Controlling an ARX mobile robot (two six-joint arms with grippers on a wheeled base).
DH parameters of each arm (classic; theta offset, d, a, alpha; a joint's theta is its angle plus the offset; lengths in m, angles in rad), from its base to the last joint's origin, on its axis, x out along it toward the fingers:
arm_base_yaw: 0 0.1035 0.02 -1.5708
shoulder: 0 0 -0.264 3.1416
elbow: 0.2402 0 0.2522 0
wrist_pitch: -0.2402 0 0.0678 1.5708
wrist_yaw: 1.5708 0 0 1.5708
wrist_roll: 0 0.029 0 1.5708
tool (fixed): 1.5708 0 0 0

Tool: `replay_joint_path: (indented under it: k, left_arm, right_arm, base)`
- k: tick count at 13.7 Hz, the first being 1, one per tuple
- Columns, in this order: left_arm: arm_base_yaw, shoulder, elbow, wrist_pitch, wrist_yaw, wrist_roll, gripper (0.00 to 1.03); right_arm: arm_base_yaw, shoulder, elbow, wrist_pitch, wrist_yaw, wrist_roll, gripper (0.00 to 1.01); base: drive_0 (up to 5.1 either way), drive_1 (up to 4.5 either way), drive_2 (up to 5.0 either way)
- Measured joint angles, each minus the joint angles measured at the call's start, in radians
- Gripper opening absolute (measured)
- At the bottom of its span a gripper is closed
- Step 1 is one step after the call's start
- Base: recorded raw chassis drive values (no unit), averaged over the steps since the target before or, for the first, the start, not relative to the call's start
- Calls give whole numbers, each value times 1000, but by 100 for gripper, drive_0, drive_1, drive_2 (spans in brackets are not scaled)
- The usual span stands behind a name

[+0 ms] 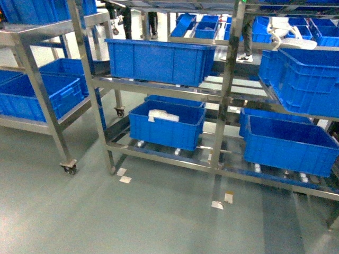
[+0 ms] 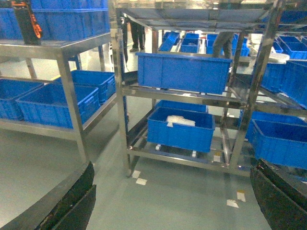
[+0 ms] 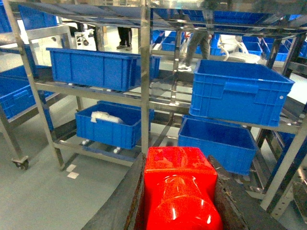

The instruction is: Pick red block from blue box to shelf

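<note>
I am holding the red block [image 3: 178, 191] clamped between the right gripper [image 3: 180, 201] jaws, so pick part looks done; the blue boxes are in view. Placing on the shelf [image 1: 228, 95] is left, approx. half way. The block is looking glossy, stud facing the cam. Left gripper [image 2: 172, 201] is standing apart, w/ nothing inside.
</note>
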Motion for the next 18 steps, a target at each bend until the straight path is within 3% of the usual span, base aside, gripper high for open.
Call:
replay_joint_path:
  k: [18]
  left_arm:
    - [-1,0,0,0,-1,0,98]
  right_arm:
    - [0,0,0,-1,2,0,27]
  base:
    - [-142,-142,-142]
